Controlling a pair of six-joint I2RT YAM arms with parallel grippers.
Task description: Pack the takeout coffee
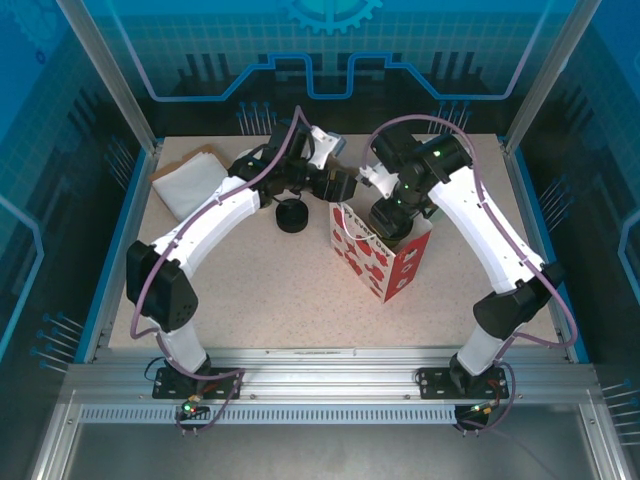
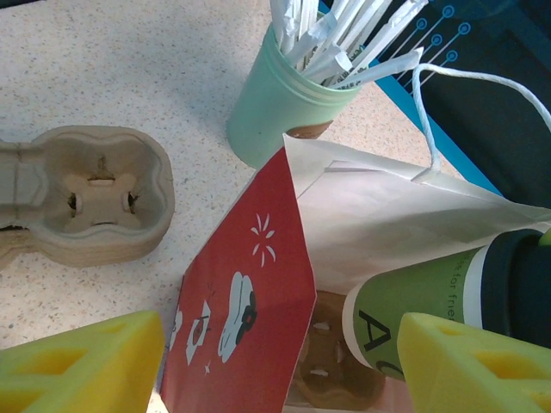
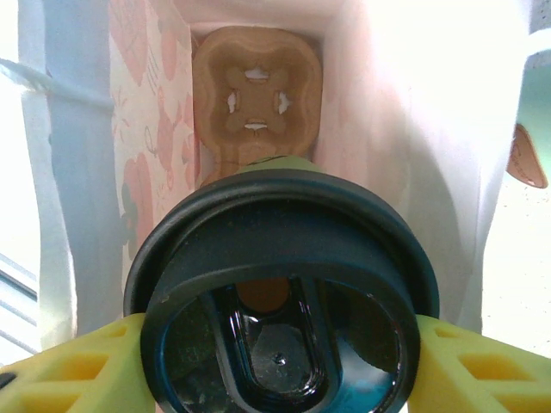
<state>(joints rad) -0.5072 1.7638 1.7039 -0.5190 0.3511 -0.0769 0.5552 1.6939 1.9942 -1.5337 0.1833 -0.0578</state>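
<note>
Inside the right pincer (image 3: 280, 370) sits the lidded takeout coffee (image 3: 284, 228).

lidded green cup (image 2: 417, 301): one
red-and-white paper bag (image 1: 375, 265): one
cardboard cup carriers (image 2: 95, 194): two
mint tumbler (image 2: 275, 112): one
wrapped straws (image 2: 344, 30): a bunch, too packed to count
stack of black lids (image 1: 292, 216): one
white paper pile (image 1: 188, 180): one
robot arms (image 1: 215, 225): two

On the olive-green side of the takeout coffee (image 2: 413, 297), which lies just ahead of one yellow finger of the left gripper (image 2: 275, 370), stand a large dark letter "A" and the cut-off words "for frie".
</note>
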